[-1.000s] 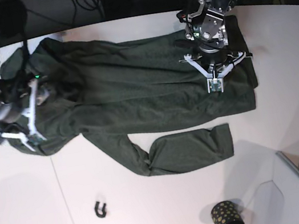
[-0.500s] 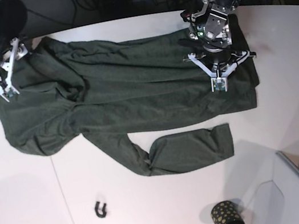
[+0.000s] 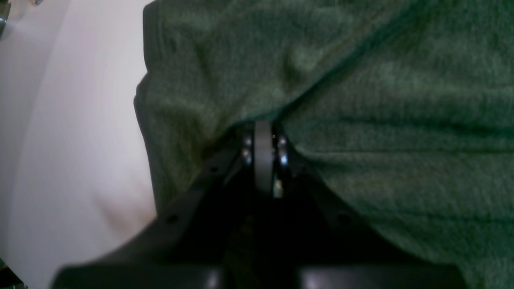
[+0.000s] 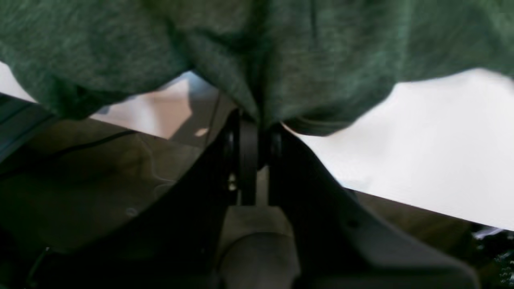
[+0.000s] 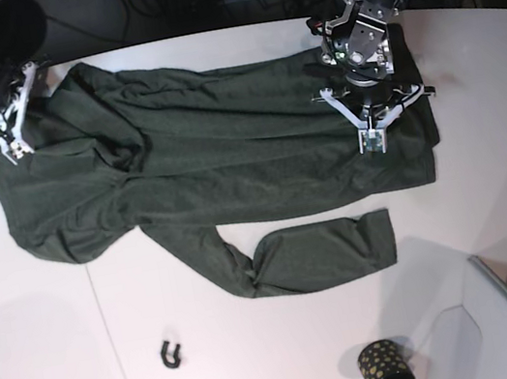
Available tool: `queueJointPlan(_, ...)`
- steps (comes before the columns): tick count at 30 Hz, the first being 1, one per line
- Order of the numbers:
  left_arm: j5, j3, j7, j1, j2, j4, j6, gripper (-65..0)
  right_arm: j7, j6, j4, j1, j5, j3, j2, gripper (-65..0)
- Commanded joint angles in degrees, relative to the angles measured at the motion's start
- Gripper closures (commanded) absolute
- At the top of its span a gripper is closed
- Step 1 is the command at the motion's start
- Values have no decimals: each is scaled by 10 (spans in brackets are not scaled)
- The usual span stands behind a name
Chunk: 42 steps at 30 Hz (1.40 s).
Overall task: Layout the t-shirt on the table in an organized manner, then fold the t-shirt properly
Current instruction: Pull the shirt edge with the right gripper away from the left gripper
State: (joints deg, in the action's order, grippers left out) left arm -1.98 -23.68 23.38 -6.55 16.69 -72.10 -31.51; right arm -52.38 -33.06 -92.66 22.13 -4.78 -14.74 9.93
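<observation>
the t-shirt (image 5: pixel 224 190) lies spread on the table (image 5: pixel 51 323), its long axis running from one gripper to the other. the right gripper (image 5: pixel 12 146) is clamped on cloth at one end, at the table's far edge. the left gripper (image 5: pixel 373 134) is pinched shut on a ridge of fabric at the other end. everything between the jaws is slack, creased shirt; pulling apart should flatten it.

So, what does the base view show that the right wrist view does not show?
Only the base view shows the whole green t-shirt spread on the white table, the black dotted cup, the small black hook and the left claw on the shirt's other end. Only the right wrist view shows, close up, the right claw shut on a fold of cloth at the table's edge. Both show the shirt, the table and the right claw.
</observation>
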Motion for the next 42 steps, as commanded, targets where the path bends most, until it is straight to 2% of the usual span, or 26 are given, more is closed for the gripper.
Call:
queueJointPlan(1, 0, 2, 1, 3, 5, -6, -3, 0, -10, -1, -29, 4, 1, -2, 7, -38)
queueJointPlan(4, 0, 2, 1, 3, 5, -7, -3, 0, -48, -1, -86, 9, 1, -2, 6, -14)
queueJointPlan(9, 0, 2, 1, 3, 5, -8, -3, 0, -109, -1, -177, 15, 1, -2, 7, -12)
queueJointPlan(13, 1, 2, 1, 3, 4, -8, -3, 0, -120, -1, -204, -19, 1, 5, 7, -12)
queueJointPlan(19, 1, 2, 2, 2, 3, -9, -3, 0, -140, -1, -191, -123, -1, 117, 4, -15)
queueJointPlan(22, -1, 2, 2, 2, 4, -9, -3, 0, -132, -1, -189, -165, -1, 174, 1, -18)
queueJointPlan(24, -4, 2, 3, 2, 5, -9, -3, 0, -125, -1, -189, -184, -1, 192, -13, -62)
queueJointPlan(27, -4, 2, 3, 2, 6, -14, -2, 0, -125, -1, -192, -195, 1, 191, -16, -234)
queueJointPlan(28, -4, 2, 3, -1, 6, -24, -2, 0, -123, -1, -192, -192, 2, 189, -15, -311)
queueJointPlan(30, 0, 9, 1, -21, 18, -57, -2, 0, -122, -1, -192, -177, 0, 153, 1, -453)
queueJointPlan(31, -5, 19, 0, -28, 23, -77, -2, 0, -114, -1, -192, -165, -1, 129, 2, -504)
queueJointPlan(32, -4, 30, 0, -33, 22, -91, -1, 0, -99, -1, -192, -154, -1, 110, 2, -524)
queueJointPlan(34, -4, 49, 1, -43, 22, -117, -1, 0, -63, -2, -189, -129, 0, 70, 6, -524)
queueJointPlan(36, -4, 61, 3, -52, 23, -142, 0, 0, -30, -2, -179, -106, 1, 23, 23, -522)
queueJointPlan(39, 1, 66, 4, -74, 25, -152, 9, 0, 10, -2, -102, -91, 2, -36, 38, -515)
queueJointPlan(40, 1, 66, 4, -80, 30, -145, 20, 0, 22, -2, -70, -92, 0, -56, 42, -492)
queueJointPlan(42, 1, 66, 0, -96, 37, -130, 34, 0, 44, -2, -7, -93, 0, -83, 45, -366)
